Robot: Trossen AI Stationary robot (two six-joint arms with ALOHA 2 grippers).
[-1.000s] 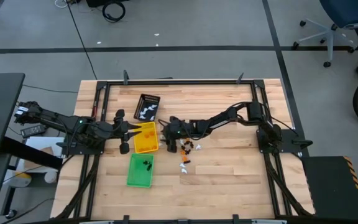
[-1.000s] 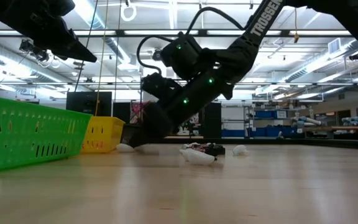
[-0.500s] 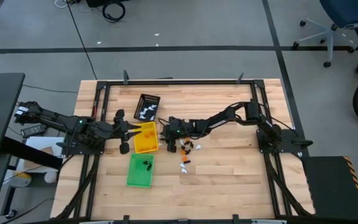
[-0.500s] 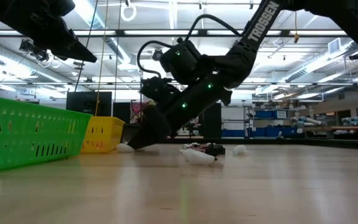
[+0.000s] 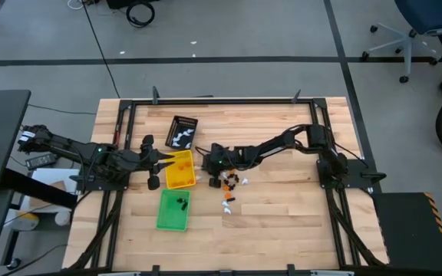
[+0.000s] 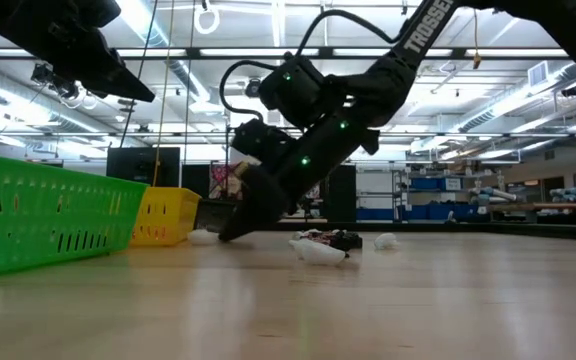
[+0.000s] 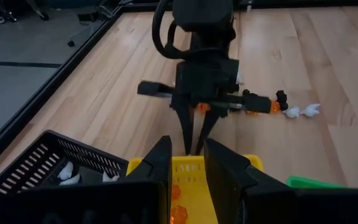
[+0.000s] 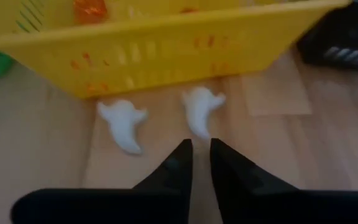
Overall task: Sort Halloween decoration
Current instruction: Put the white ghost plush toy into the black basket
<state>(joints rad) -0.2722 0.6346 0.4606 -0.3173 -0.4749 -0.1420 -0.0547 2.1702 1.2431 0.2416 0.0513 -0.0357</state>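
Note:
The Halloween decoration lies scattered as tiny trinkets. Two white ghosts (image 8: 123, 124) (image 8: 201, 109) lie flat on the wood beside the yellow tray (image 5: 179, 170), and a mixed pile (image 5: 232, 182) lies to its right. My right gripper (image 8: 199, 149) slants down at the table, shut to a narrow slit, with its tips at the tail of the right-hand ghost. Nothing shows between the fingers. My left gripper (image 7: 188, 163) hovers over the yellow tray, slightly open and empty. My right gripper's fingertips (image 8: 185, 148) stand just short of the tail (image 8: 201, 132) of the ghost nearer the black tray, coming at it slanting down from the table's right. I cannot tell whether they touch it. The ghost lies flat on the table.
A black tray (image 5: 182, 131) with white pieces stands at the far side. A green tray (image 5: 173, 209) with dark pieces stands at the near side. Orange pieces lie in the yellow tray. More white pieces (image 5: 226, 204) lie nearer the front. Bare wood stretches to the right and front.
My right gripper has shut its fingers while staying low beside the yellow tray; in the low view its wide finger outline has narrowed to a point. The ghosts and the pile lie where they were.

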